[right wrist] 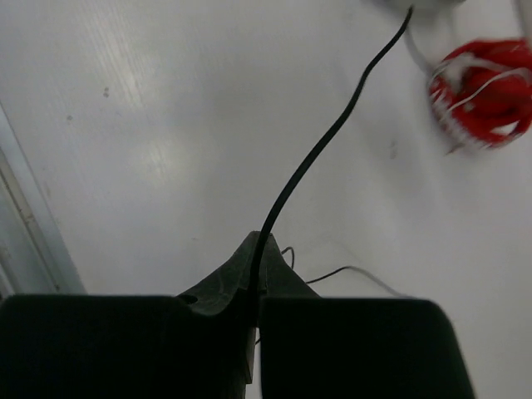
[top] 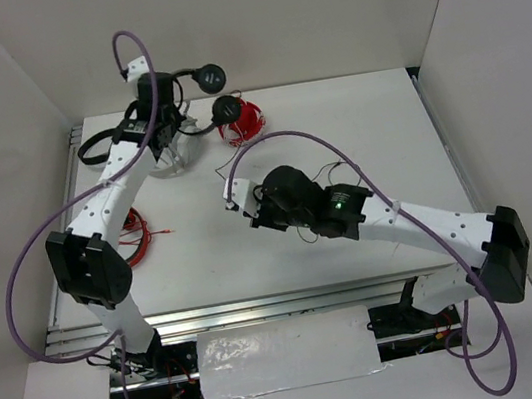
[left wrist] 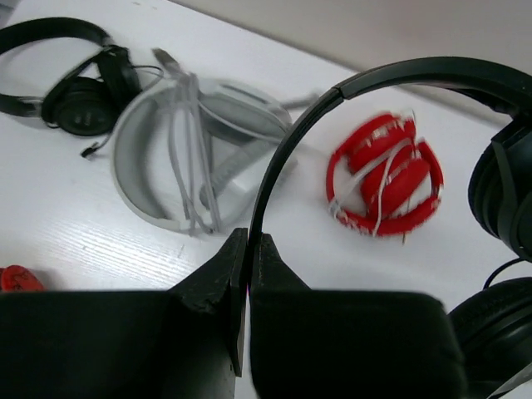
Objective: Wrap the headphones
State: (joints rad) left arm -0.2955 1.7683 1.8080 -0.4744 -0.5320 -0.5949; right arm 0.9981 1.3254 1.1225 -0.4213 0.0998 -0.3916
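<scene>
The headphones are held off the table at the far left; their thin black headband (left wrist: 278, 158) arcs up to two round earcups (top: 212, 73), also at the right edge of the left wrist view (left wrist: 499, 191). My left gripper (left wrist: 248, 243) is shut on the headband; in the top view it (top: 164, 99) is at the back left. My right gripper (right wrist: 259, 264) is shut on the thin black cable (right wrist: 324, 150), which runs in a loose curve from it towards the far side. In the top view the right gripper (top: 236, 202) is near the table's middle, with slack cable (top: 327, 167) lying behind it.
Red headphones wrapped in white cord (left wrist: 386, 179) lie below the earcups, also in the top view (top: 244, 122). Grey-white headphones (left wrist: 191, 150) and another black pair (left wrist: 75, 83) lie at the far left. Thin red wires (top: 135, 235) lie by the left arm. White walls enclose the table.
</scene>
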